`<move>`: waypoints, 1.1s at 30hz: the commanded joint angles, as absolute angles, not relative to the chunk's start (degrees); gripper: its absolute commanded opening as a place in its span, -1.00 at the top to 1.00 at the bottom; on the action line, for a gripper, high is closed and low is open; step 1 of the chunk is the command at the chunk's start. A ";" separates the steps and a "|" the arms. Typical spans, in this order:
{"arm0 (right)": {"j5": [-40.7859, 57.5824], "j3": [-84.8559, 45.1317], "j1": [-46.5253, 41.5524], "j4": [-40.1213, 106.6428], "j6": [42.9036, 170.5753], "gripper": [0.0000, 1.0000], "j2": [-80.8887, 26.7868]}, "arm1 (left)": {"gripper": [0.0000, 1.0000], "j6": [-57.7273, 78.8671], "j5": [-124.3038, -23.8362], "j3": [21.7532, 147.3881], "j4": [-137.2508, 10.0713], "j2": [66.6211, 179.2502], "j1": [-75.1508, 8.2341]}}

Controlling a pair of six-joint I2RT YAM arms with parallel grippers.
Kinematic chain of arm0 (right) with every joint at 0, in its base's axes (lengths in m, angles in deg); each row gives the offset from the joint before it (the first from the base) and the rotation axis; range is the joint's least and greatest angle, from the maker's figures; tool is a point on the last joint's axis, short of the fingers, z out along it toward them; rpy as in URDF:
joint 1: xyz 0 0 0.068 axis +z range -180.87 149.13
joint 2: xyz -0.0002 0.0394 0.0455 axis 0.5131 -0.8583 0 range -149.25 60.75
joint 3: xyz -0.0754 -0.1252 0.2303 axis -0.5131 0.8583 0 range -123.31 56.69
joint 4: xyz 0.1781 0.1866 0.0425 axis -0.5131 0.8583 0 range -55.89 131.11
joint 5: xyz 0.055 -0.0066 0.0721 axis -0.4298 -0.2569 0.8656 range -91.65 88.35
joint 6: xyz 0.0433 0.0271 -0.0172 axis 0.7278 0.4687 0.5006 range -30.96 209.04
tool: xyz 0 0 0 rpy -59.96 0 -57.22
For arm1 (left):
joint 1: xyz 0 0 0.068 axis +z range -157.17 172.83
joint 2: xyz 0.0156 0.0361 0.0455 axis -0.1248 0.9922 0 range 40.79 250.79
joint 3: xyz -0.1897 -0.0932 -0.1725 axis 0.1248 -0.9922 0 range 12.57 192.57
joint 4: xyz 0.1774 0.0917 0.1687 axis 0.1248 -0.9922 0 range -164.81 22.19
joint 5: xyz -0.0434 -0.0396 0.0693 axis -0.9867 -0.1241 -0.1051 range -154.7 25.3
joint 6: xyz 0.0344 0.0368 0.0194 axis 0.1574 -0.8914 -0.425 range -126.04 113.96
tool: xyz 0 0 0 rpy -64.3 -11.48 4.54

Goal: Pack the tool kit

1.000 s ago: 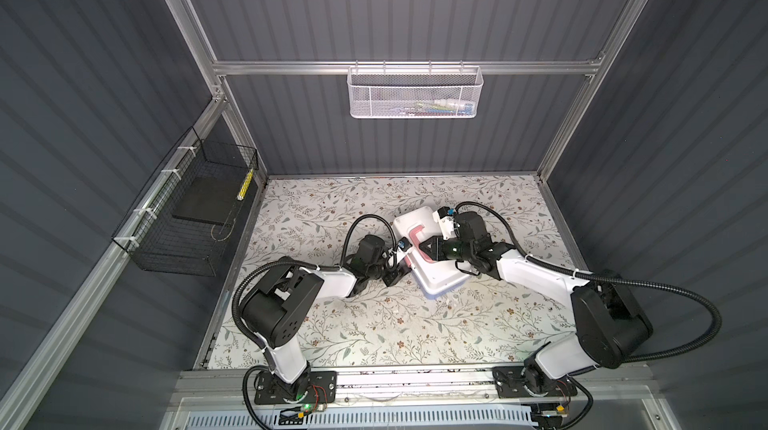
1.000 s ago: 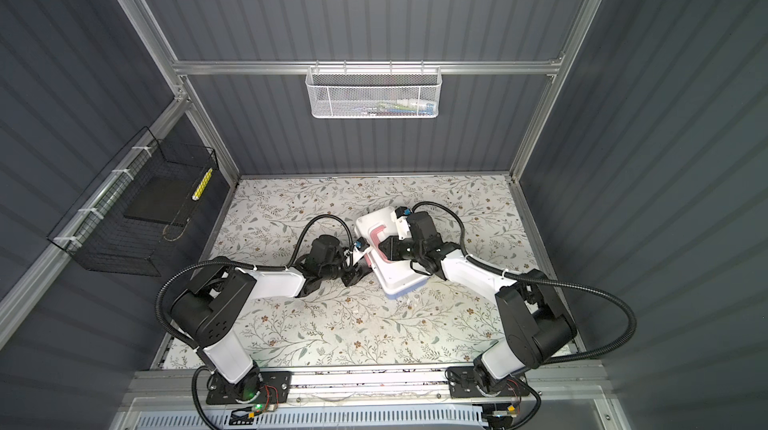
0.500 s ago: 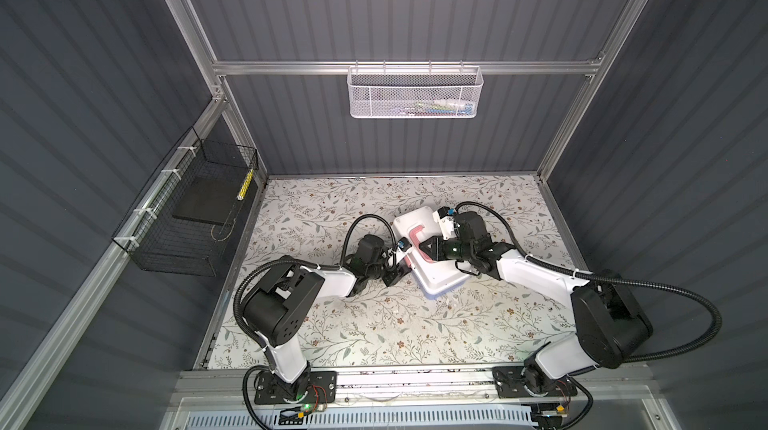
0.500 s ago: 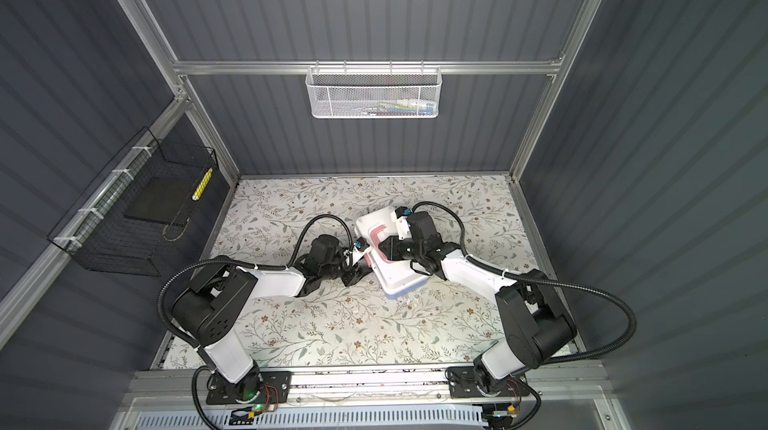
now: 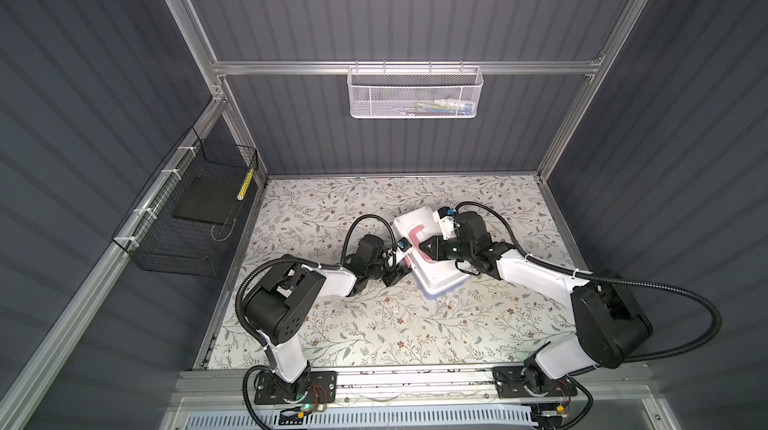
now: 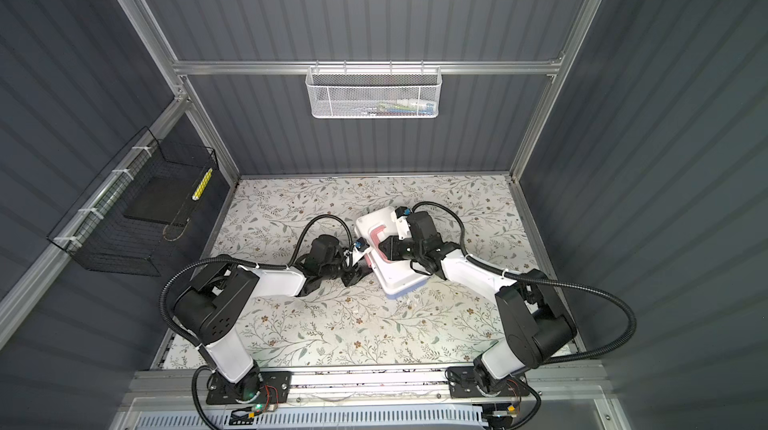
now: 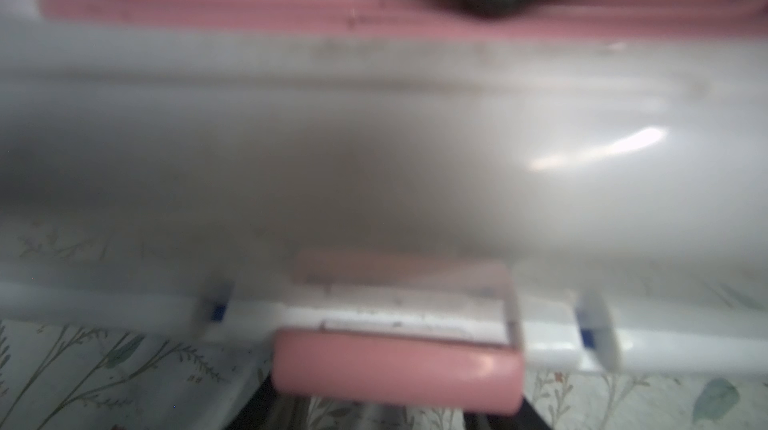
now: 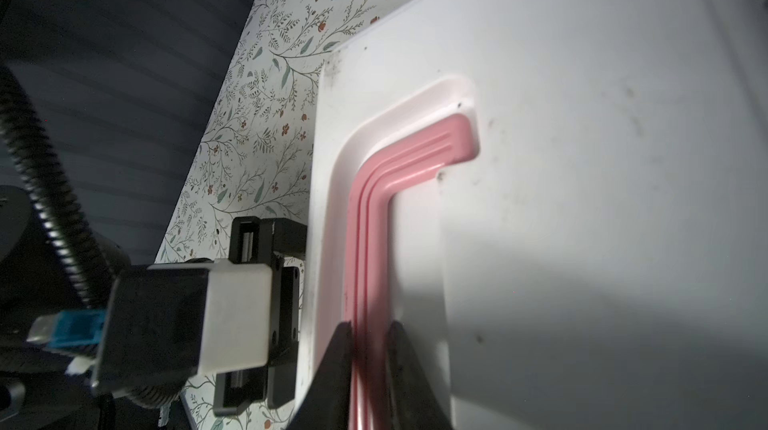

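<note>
The tool kit (image 5: pixel 438 280) lies closed on the floral table, white lid up, with a strip of its light blue base showing at the near edge in both top views (image 6: pixel 399 282). My right gripper (image 5: pixel 426 247) reaches over the lid and is shut on the pink handle (image 8: pixel 370 208), one dark finger on each side of it (image 8: pixel 368 336). My left gripper (image 5: pixel 395 274) sits low against the kit's left side. In the blurred left wrist view the pink latch (image 7: pixel 395 370) fills the space just above the left gripper (image 7: pixel 395 411), whose fingers stand apart beneath the latch ends. The tools are hidden.
A white mesh basket (image 5: pixel 415 93) holding a few items hangs on the back wall. On the left wall hangs a black wire basket (image 5: pixel 195 216) with a yellow item (image 5: pixel 248 184) in it. Grey walls and aluminium posts enclose the table (image 5: pixel 374 324).
</note>
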State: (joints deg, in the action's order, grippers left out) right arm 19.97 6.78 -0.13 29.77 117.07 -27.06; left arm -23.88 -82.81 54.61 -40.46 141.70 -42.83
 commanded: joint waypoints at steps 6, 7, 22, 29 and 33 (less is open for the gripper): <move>18.58 10.93 0.41 46.23 117.46 0.60 -32.07 | -0.10 -24.57 -79.47 56.81 -36.61 142.83 -41.18; 18.56 10.99 0.40 46.28 117.43 0.60 -32.10 | -0.10 -24.53 -79.61 56.86 -36.61 142.77 -41.18; 18.65 11.16 0.35 46.07 117.55 0.60 -32.06 | -0.11 -24.62 -78.15 58.01 -38.81 142.46 -41.09; 18.64 11.25 0.39 46.12 117.76 0.60 -32.02 | -0.18 -24.73 -77.11 57.95 -38.32 142.57 -41.09; 18.65 11.16 0.38 46.09 117.78 0.60 -32.11 | -0.24 -24.87 -76.66 57.63 -37.80 142.48 -41.09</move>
State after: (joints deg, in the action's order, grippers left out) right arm 19.97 6.74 -0.13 29.88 117.12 -27.06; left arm -24.08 -82.28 55.38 -41.68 141.70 -42.68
